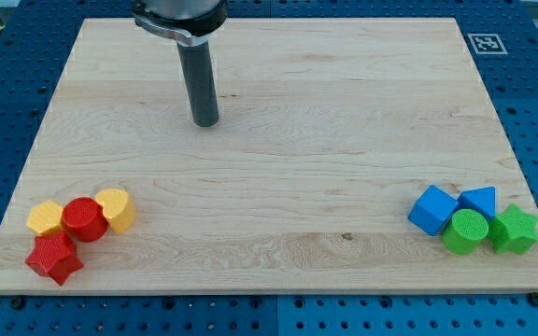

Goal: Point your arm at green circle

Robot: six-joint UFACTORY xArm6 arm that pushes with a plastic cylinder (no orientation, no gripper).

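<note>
The green circle block [465, 231] lies at the view's bottom right, touching a blue cube [433, 209], a blue block [479, 200] and a green star block [515, 229]. My tip [205, 121] rests on the board in the upper left-centre, far from the green circle, up and to the view's left of it. It touches no block.
At the view's bottom left sit a cluster: a yellow block [46, 217], a red circle [84, 219], a yellow block [116, 209] and a red star block [54, 259]. A fiducial marker [486, 43] is at the wooden board's [288, 168] top right corner.
</note>
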